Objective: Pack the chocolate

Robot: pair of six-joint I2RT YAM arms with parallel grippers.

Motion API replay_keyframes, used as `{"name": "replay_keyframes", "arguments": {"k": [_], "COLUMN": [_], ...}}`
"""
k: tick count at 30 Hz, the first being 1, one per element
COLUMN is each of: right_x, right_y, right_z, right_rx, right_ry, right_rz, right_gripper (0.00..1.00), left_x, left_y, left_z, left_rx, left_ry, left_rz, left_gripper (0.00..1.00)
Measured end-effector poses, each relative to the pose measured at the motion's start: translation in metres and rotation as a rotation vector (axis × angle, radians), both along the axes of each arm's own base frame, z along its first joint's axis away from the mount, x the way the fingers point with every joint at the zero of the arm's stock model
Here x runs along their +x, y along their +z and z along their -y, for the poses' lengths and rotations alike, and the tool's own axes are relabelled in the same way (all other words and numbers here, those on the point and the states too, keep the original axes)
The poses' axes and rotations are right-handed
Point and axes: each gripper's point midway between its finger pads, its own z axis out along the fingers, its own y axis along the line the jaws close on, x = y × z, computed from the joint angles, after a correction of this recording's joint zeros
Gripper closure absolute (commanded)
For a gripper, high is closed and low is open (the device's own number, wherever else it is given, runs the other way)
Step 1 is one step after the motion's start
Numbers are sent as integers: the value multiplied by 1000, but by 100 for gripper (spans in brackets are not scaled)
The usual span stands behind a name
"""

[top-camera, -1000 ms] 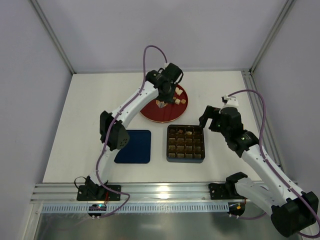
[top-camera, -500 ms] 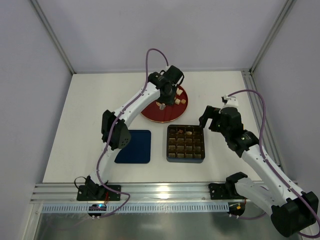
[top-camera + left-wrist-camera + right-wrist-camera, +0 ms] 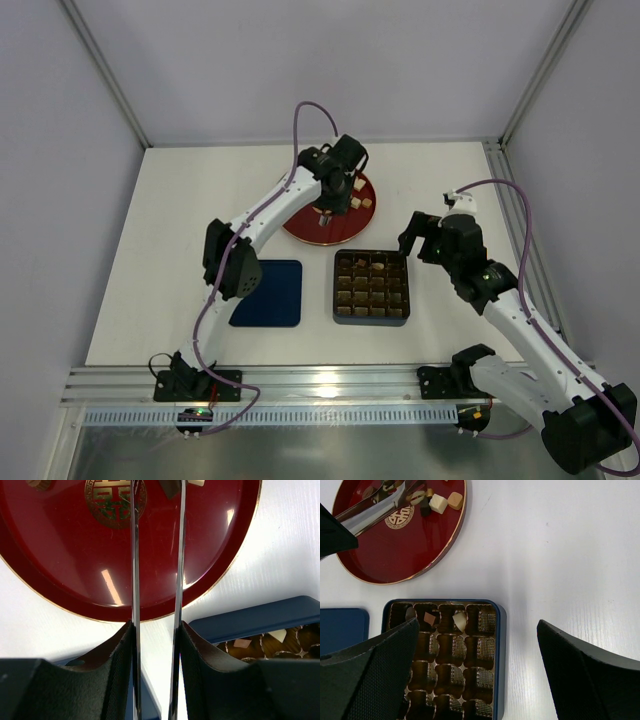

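Observation:
Several chocolates lie on the far side of the red plate, among them a cream square, a tan one and a dark one. My left gripper hangs over the plate, shut on metal tongs whose blades reach toward those pieces; the blade tips run out of the left wrist view, so I cannot tell whether they hold anything. The compartment tray holds a brown piece and a white piece in its far row. My right gripper hovers open at the tray's right side.
The navy lid lies flat left of the tray. Frame rails run along the table's right and near edges. White tabletop surrounds the plate, tray and lid.
My left gripper has lowered slightly over the plate with the tongs. The right arm has not moved.

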Motion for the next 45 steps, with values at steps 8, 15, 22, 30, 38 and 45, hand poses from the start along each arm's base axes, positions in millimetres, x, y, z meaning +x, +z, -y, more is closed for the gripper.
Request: {"name": "replay_keyframes", "arguments": {"k": [8,15,22,30,38,45], "right_x": [0,0,0,0,-1,-1], "right_y": [0,0,0,0,-3,0], "right_z": [0,0,0,-1,0,0], "right_rx": [0,1,2,3,0,4], "right_ry": [0,0,2,3,3,3], "right_rz": [0,0,-1,-1,-7,1], "right_gripper": [0,0,0,0,0,0], "left_x": [-3,-5,-7,-11,-11,-10], "left_y": [-9,-13,-8,-8,-1,2], "left_z": [0,-1,0,0,-1,-1], "left_rx": [3,9,-3,1,3,3], "left_ry": [-2,-3,-8,-13,-11,-10], "left_rz": [-19,-28,-29,-33,-29,-21], "left_gripper": [61,61,61,61,61,64]}}
